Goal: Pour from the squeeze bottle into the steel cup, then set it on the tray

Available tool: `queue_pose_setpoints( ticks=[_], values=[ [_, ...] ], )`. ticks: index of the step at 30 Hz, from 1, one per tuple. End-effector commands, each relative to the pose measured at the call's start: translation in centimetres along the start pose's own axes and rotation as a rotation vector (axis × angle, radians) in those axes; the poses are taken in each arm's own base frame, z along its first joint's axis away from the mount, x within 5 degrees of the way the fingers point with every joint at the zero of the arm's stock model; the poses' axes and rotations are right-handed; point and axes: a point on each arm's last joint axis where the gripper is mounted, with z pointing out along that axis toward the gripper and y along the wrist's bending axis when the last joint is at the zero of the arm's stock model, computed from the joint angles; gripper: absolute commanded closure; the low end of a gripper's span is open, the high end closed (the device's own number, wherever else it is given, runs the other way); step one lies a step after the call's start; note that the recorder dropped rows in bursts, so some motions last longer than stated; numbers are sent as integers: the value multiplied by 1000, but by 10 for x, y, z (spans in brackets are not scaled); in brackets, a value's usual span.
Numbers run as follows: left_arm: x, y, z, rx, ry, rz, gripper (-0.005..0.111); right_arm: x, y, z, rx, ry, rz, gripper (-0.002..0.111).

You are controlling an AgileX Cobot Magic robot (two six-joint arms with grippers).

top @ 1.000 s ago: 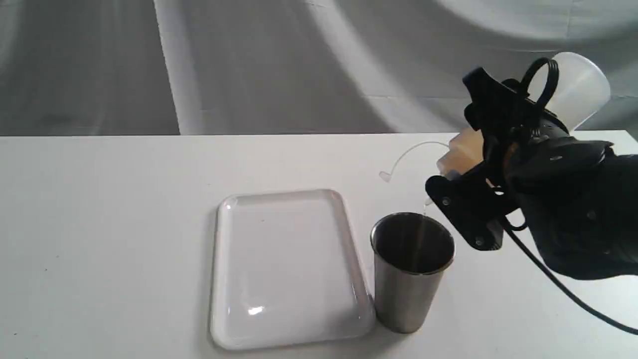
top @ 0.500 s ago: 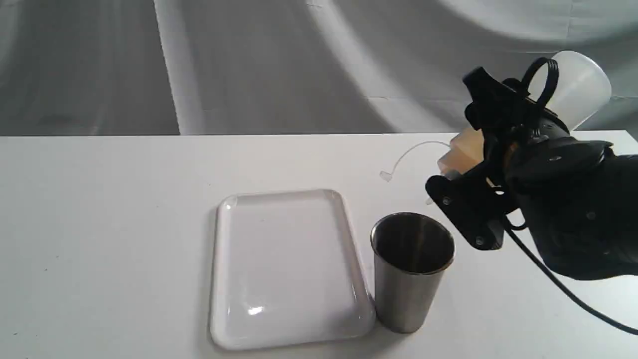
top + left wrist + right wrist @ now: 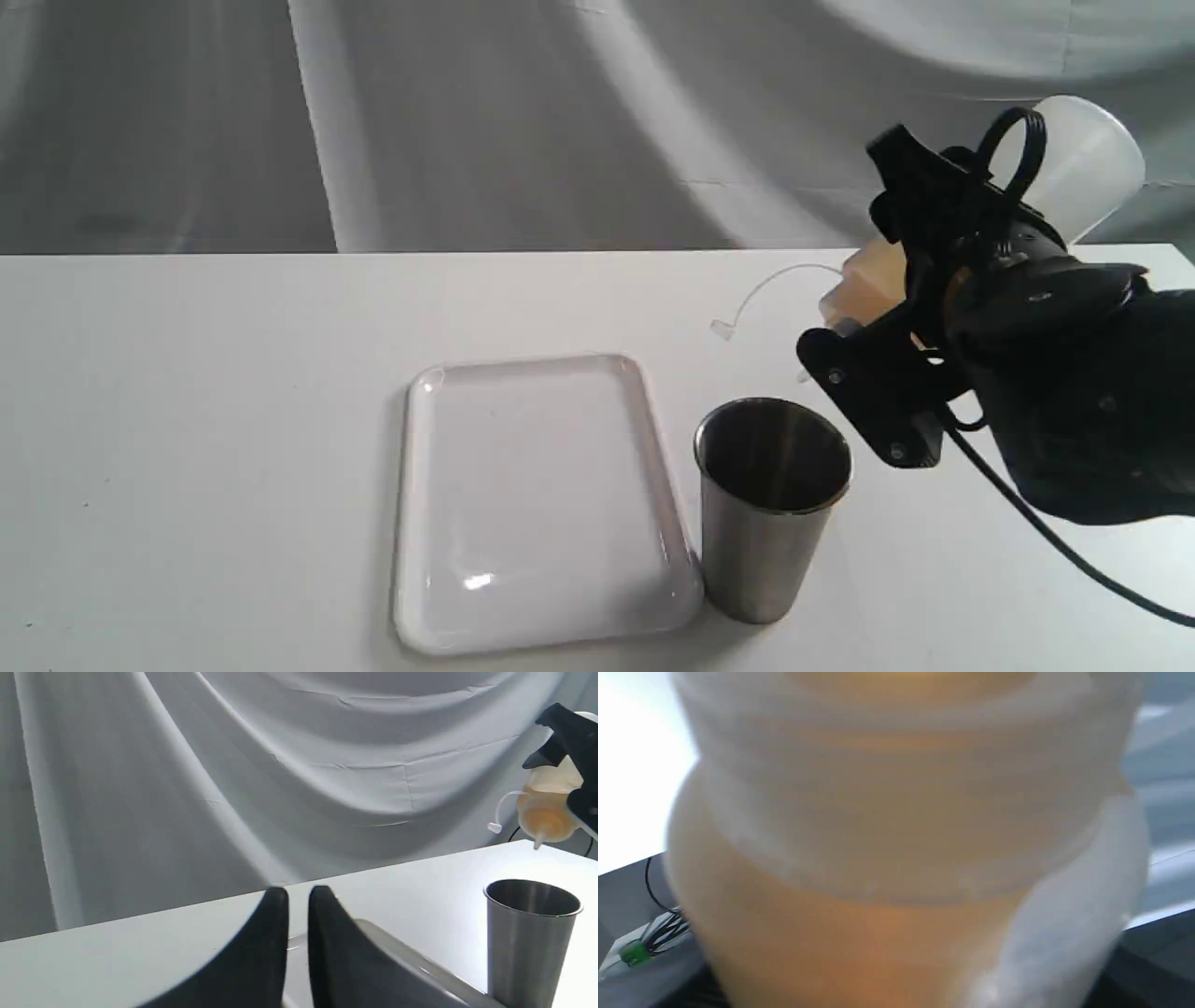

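Observation:
My right gripper (image 3: 892, 285) is shut on the squeeze bottle (image 3: 868, 280), which is tipped steeply with its base up at the right and its nozzle pointing down-left, just above the far right rim of the steel cup (image 3: 770, 509). No stream shows at the nozzle. The thin cap strap (image 3: 761, 289) curls out to the left. Amber liquid sits in the bottle's (image 3: 546, 812) shoulder and its body (image 3: 896, 858) fills the right wrist view. The cup (image 3: 532, 938) stands upright right of the white tray (image 3: 541, 504), almost touching it. My left gripper (image 3: 298, 933) is shut and empty, held level well above the table.
Everything rests on a white table (image 3: 187, 420) with a grey cloth backdrop (image 3: 467, 121) behind. A black cable (image 3: 1055, 541) trails from the right arm across the table's right side. Cables with a green tag (image 3: 635, 952) lie beyond the table.
A thin stream ran from the nozzle into the cup a second ago; it has stopped. The bottle and right arm have barely moved.

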Motion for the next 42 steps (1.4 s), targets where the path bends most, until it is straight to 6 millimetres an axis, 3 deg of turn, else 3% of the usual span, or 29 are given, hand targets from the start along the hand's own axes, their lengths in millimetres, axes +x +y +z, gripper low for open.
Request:
queue_pose_setpoints(
  ticks=[1,19,27,32,38,42],
  values=[
    [0,0,0,-1,-10,4,98,4,-3,-2,27,29,40,108],
    [0,0,0,-1,-10,4,98,-6,10,-2,-139,-50,520,108],
    [0,0,0,-1,-10,4,98,-11,15,-4,-208,-80,612,108],
    [0,0,0,-1,-10,4,98,-12,15,-4,-209,-84,644,108],
    [0,0,0,-1,-10,4,98,-12,8,-10,-200,-166,819,108],
    [0,0,0,-1,-10,4,98,-2,0,-19,-172,-192,974,108]
  ],
)
